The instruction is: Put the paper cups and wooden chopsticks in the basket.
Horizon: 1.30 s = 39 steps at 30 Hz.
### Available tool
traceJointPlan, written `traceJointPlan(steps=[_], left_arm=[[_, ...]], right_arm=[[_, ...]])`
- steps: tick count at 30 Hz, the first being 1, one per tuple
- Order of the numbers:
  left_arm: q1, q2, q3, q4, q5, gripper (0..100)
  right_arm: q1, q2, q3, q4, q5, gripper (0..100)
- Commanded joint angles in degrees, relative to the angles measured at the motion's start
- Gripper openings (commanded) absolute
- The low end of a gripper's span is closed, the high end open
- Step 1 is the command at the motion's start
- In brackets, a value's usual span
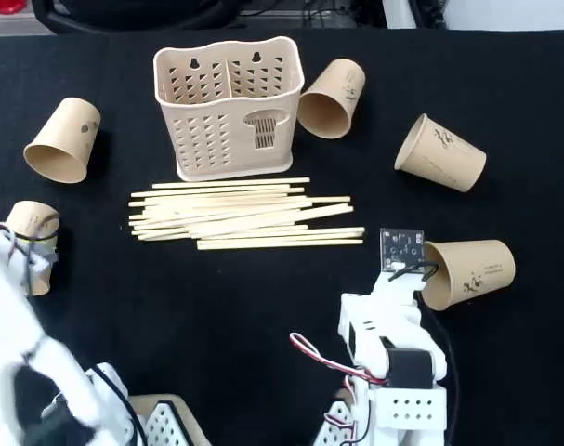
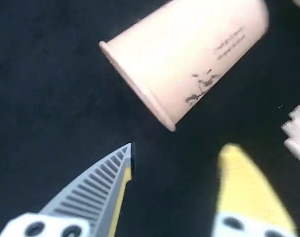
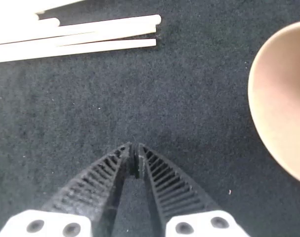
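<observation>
Your basket point(image 1: 229, 139) stands upright at the upper centre of the high view on the black bench point(image 1: 216, 307), divided into two compartments. Just below it in the frame the chopsticks point(image 1: 244, 216) lie flat in a loose bundle, running left to right, near the basket's foot. Five paper cups lie on their sides around them. The upper-left cup point(image 1: 63, 139) sits at the upper left, well apart from the basket. The left-edge cup point(image 1: 32, 228) lies below it at the left edge, right up against your left arm point(image 1: 7, 307). The cup beside the basket point(image 1: 333, 98) rests just right of the basket's wall, its mouth turned down-left in the frame; you cannot tell whether the two touch. The right-side cup point(image 1: 441, 153) lies alone at the upper right. The lower-right cup point(image 1: 467, 272) lies at the right, below centre, its mouth facing your right arm point(image 1: 393, 344). Your left gripper point(image 2: 174, 163) has its fingers spread apart and holds nothing; the left-edge cup point(image 2: 189, 59) lies just past the tips, rim nearest them, untouched. Your right gripper point(image 3: 134, 153) has its tips pressed together on nothing, over bare bench, with the chopsticks point(image 3: 75, 37) ahead of it and the open mouth of the lower-right cup point(image 3: 283, 113) nearby.
</observation>
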Motion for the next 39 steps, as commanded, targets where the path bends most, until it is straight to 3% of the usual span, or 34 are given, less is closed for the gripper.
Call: traceJointPlan(steps=[1, 5, 16, 19, 22, 25, 28, 33, 39], left_arm=[[-4.79, 2.02, -4.44, 0.18, -3.34, 41], [-8.22, 1.58, -3.47, -5.89, -3.25, 39], [-1.01, -2.29, 25.19, -44.4, 8.62, 39], [-0.13, -5.27, 30.73, -50.29, 10.29, 38], [-0.31, -9.23, 34.33, -52.66, 12.04, 30], [-0.31, -14.51, 36.7, -52.48, 11.87, 18], [-0.31, -21.36, 37.32, -47.38, 11.16, 3], [0.22, -35.34, 33.89, -32.62, 6.77, 3], [0.4, -48.44, 20.79, -12.75, -0.09, 3]], right_arm=[[0.44, -2.86, -0.31, 0.26, 0.09, 2.2], [0.44, -2.86, -0.31, 0.26, 0.09, 2.2], [0.44, -2.86, -0.31, 0.26, 0.09, 2.2], [0.44, -2.86, -0.31, 0.26, 0.09, 2.2], [0.44, -2.86, -0.31, 0.26, 0.09, 2.2], [0.44, -2.86, -0.31, 0.26, 0.09, 2.2], [0.44, -2.86, -0.31, 0.26, 0.09, 2.2], [0.44, -2.86, -0.31, 0.26, 0.09, 2.2], [0.44, -2.86, -0.31, 0.26, 0.09, 2.2]])
